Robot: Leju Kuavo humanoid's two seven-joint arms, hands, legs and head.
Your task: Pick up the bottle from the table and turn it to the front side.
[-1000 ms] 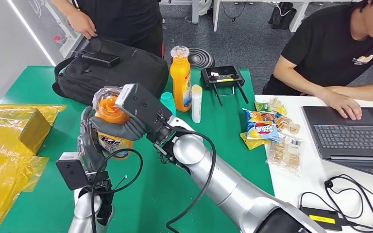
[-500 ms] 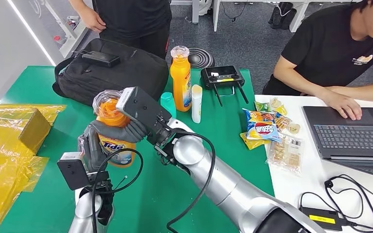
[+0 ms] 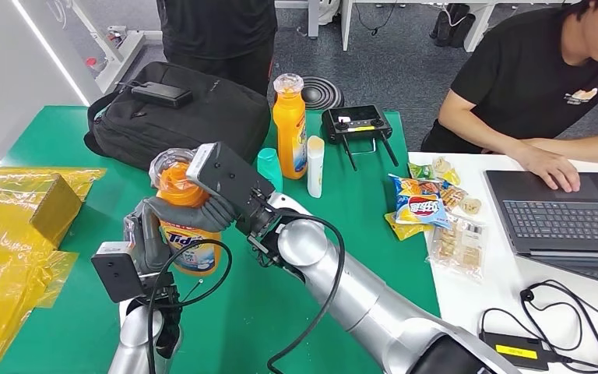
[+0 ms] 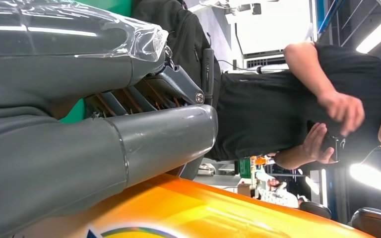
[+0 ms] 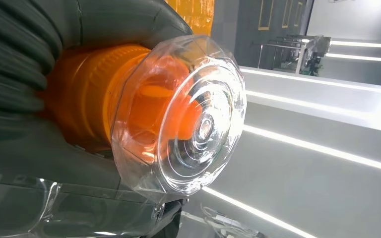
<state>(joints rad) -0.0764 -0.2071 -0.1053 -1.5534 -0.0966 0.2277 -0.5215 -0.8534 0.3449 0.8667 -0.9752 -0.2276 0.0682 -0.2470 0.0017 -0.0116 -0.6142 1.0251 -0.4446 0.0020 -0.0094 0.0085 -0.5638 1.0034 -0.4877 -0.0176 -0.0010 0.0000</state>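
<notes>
Only the right hand grasps the orange bottle point(image 3: 183, 226) left of centre in the head view: the right hand point(image 3: 195, 209) wraps its neck under the clear cap point(image 5: 178, 119), the left hand point(image 3: 144, 238) is closed beside its body. Its label reads "Tide"; behind it a second orange bottle point(image 3: 289, 125) stands on the green table point(image 3: 358, 210)

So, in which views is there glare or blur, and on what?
Right wrist view: bright reflections on the bottle's clear cap, and the background light strips are soft. Left wrist view: the left robot hand and the orange bottle are very close and blurred, with overexposed lamps behind. Head view: evenly lit and sharp.
</notes>
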